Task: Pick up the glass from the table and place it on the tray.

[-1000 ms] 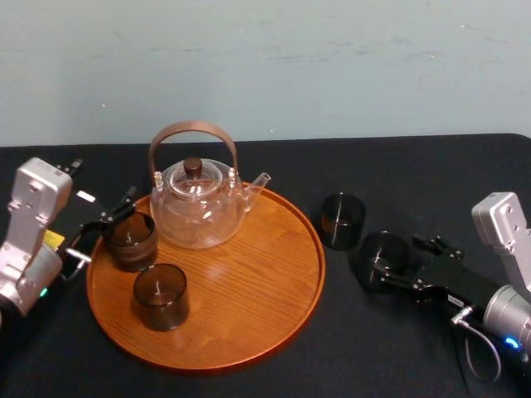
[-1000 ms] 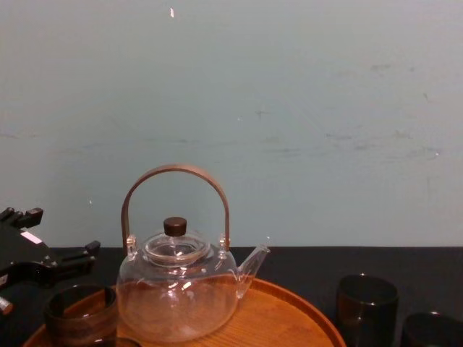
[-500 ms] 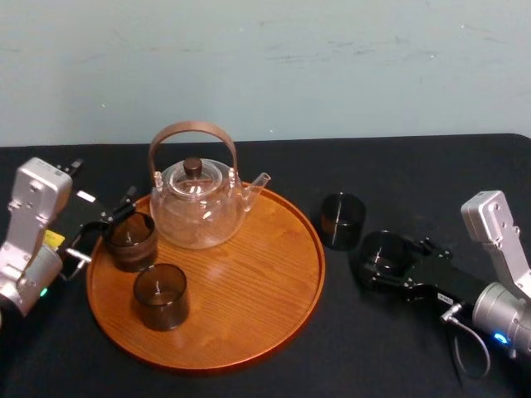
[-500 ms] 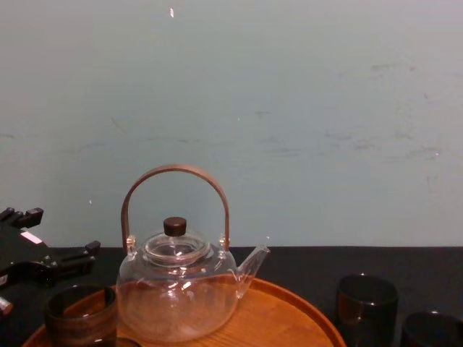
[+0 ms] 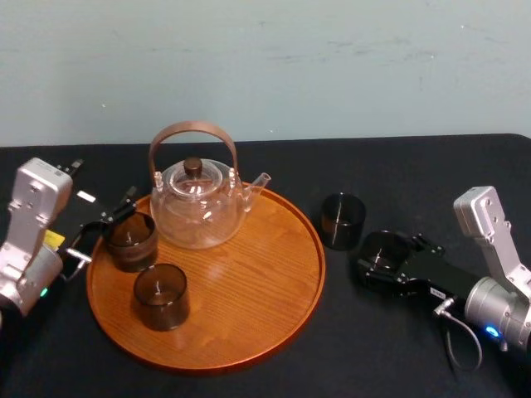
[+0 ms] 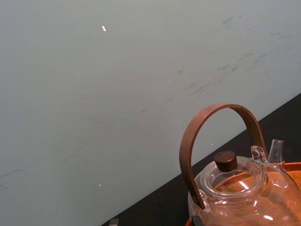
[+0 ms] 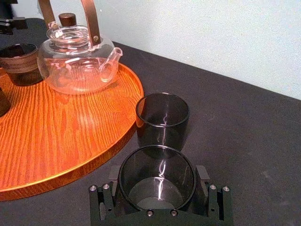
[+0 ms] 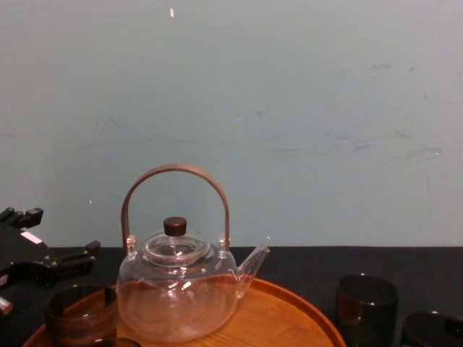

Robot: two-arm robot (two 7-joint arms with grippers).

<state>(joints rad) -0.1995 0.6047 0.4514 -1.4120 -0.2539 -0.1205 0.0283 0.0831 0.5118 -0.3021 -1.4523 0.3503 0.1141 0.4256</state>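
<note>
A dark smoky glass [image 5: 386, 247] stands upright on the black table [image 5: 415, 174], right of the round wooden tray [image 5: 249, 274]. My right gripper [image 5: 390, 257] reaches in from the right and is open around this glass; in the right wrist view the glass [image 7: 156, 162] sits between the pads [image 7: 114, 176], which do not grip it. A second dark glass [image 5: 343, 220] stands free just beyond it, close to the tray rim [image 7: 117, 136]. My left gripper [image 5: 99, 228] rests open at the tray's left edge, beside a glass [image 5: 130, 239] standing on the tray.
A clear glass teapot [image 5: 197, 203] with an arched brown handle stands at the back of the tray. Another dark glass [image 5: 160, 294] stands on the tray's front left. The tray's middle and right are bare wood. A pale wall [image 8: 289, 108] rises behind the table.
My right arm has shifted left and forward, bringing its jaws further around the glass. The glass has stayed on the table. The left arm has not moved.
</note>
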